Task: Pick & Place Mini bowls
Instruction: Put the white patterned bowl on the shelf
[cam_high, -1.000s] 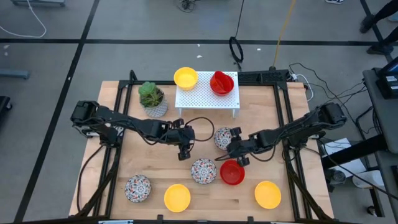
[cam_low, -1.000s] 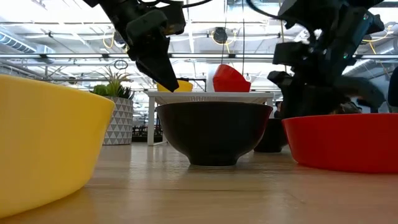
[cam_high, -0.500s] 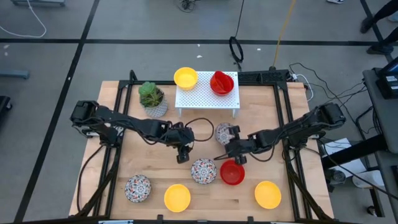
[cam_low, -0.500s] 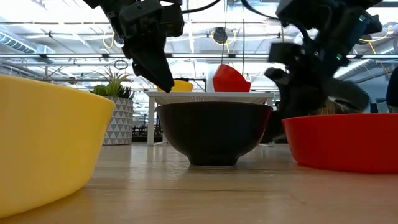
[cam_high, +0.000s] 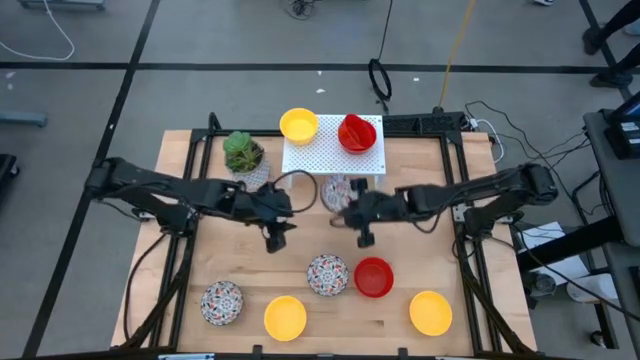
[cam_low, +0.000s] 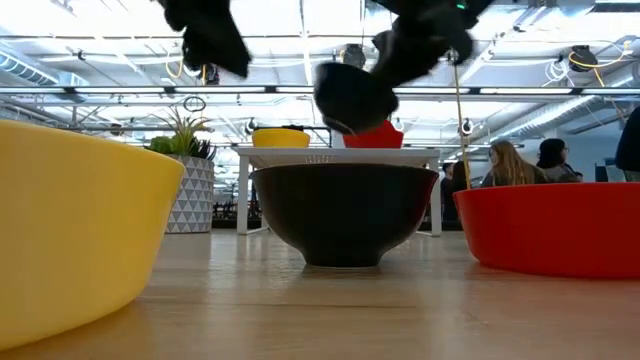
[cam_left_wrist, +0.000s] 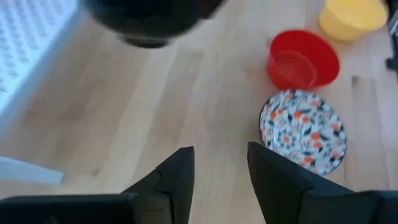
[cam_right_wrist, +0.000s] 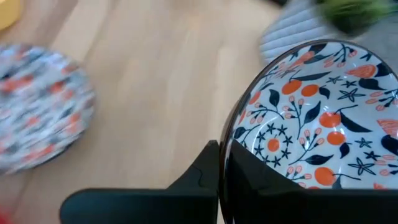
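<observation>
Patterned bowl held above the table, just in front of the white rack.

Right gripper: fingers clamped on the bowl's dark rim; inside white with orange blossoms and dark sprigs, outside dark. Left gripper: fingers parted, holding nothing, hanging over bare wood near the plant. On the rack: one yellow bowl, two red bowls. On the table near the front: patterned bowl at centre, second patterned bowl, red bowl beside the centre one, two more yellow bowls.
</observation>
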